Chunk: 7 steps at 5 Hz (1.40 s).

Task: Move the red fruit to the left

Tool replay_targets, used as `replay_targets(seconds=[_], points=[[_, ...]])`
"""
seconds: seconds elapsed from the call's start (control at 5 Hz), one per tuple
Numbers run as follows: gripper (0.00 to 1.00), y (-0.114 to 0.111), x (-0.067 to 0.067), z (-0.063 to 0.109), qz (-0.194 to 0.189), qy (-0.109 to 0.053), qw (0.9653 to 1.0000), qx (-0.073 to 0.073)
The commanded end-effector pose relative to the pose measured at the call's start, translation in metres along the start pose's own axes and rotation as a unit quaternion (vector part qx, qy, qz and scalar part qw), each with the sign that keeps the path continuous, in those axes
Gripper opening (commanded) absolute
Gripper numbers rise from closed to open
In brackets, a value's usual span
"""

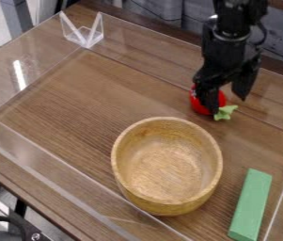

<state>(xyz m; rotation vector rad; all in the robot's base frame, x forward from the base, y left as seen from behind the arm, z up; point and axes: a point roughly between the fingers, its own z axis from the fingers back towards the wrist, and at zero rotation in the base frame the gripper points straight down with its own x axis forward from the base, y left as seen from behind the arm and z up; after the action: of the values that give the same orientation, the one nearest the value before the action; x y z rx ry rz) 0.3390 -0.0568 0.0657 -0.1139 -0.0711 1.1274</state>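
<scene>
On the worktop (93,104), a wood-grain surface ringed by a low clear plastic wall (31,71), I list the following.

Containers: one wooden bowl (167,164), round, upright, near the front edge and a little right of the middle. I see nothing inside it; its pale floor shows bare.

Task item: the red fruit (205,103), a small strawberry shape lying toward the far right corner of the worktop, its green leafy stem (226,112) pointing to the right and front. It rests on the wood, beyond the bowl and apart from it.

Pincer (226,90): black, pointing straight down from the arm at the far right edge, jaws released and spread wide. I read the two fingers as straddling the fruit, one at its left, one at its right over the stem side. The red body shows between them and partly hidden by the left finger. Whether either finger touches the fruit I cannot tell.

Other items: a green rectangular block (250,205), lying flat in the front right corner, just right of the bowl and well apart from the fruit. A small clear plastic bracket (84,32) stands at the far left corner.

Obstructions: the stretch of worktop to the left of the fruit, along the far edge, is open wood; the bowl sits nearer the front.
</scene>
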Motion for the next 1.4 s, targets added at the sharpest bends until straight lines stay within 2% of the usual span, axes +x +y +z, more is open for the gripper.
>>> replay_targets(seconds=[0.0,0.4,0.6,0.8,1.0,1.2], points=[[1.00,-0.008,0.002,0.002,0.000,-0.018,0.9997,-0.015],[1.00,-0.013,0.007,-0.012,0.001,-0.040,0.9991,-0.013],[0.00,-0.015,0.012,-0.016,0.001,-0.051,0.9986,-0.012],[0.00,-0.017,0.015,-0.013,-0.007,-0.056,0.9983,-0.010],[1.00,-0.017,0.015,-0.010,-0.018,-0.065,0.9977,-0.004],[1.00,-0.018,0.013,-0.008,-0.033,-0.071,0.9970,0.000]])
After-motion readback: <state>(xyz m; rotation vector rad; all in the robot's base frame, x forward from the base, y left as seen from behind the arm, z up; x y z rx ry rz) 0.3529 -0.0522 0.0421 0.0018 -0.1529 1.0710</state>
